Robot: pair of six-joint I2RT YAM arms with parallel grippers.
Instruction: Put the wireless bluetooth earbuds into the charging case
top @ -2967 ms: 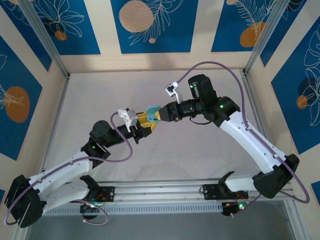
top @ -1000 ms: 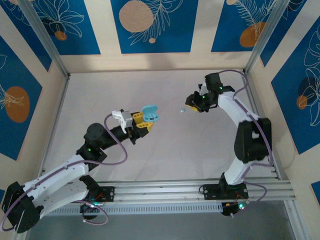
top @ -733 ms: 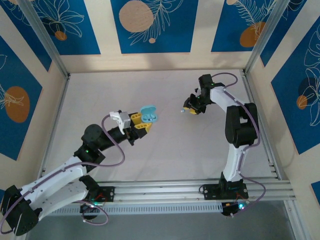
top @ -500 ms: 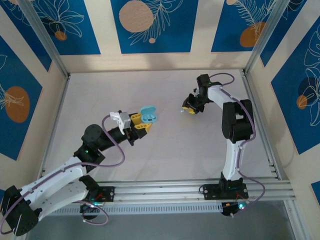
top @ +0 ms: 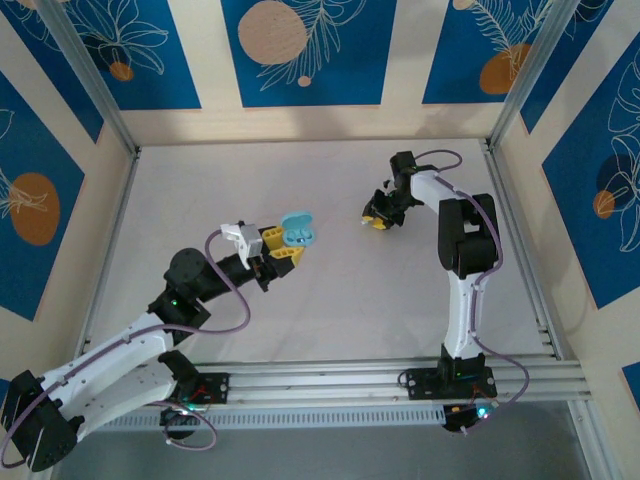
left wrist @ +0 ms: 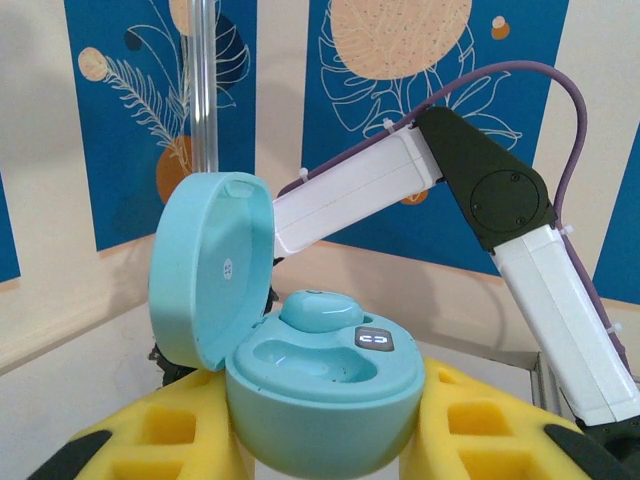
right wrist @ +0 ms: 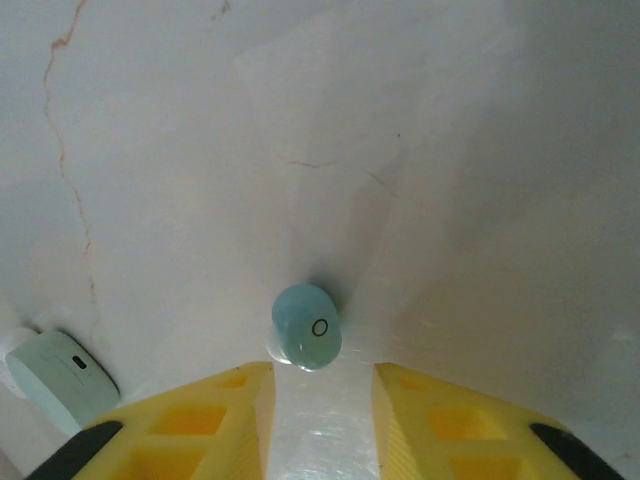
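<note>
Your left pincer point(left wrist: 322, 405) is clamped on the base of the charging case point(left wrist: 320, 385) from both sides. It holds the case upright with the lid point(left wrist: 210, 270) swung back. I judge this keeps the wells open to a delivery from above. One teal earbud point(left wrist: 315, 308) is seated in the far well, and the near well is vacant.

Your right pincer point(right wrist: 320, 378) stands well to the right of the charging case, low over the tabletop point(right wrist: 450, 150), with its fingers spread. A second teal earbud point(right wrist: 307, 327) lies on the tabletop just ahead of the gap between the tips, not gripped. That stance reads as lined up for a pick.

Count:
- One charging case.
- Two earbuds.
- One pale rounded item point(right wrist: 55, 368) beside the loose earbud; I cannot tell what it is.
</note>
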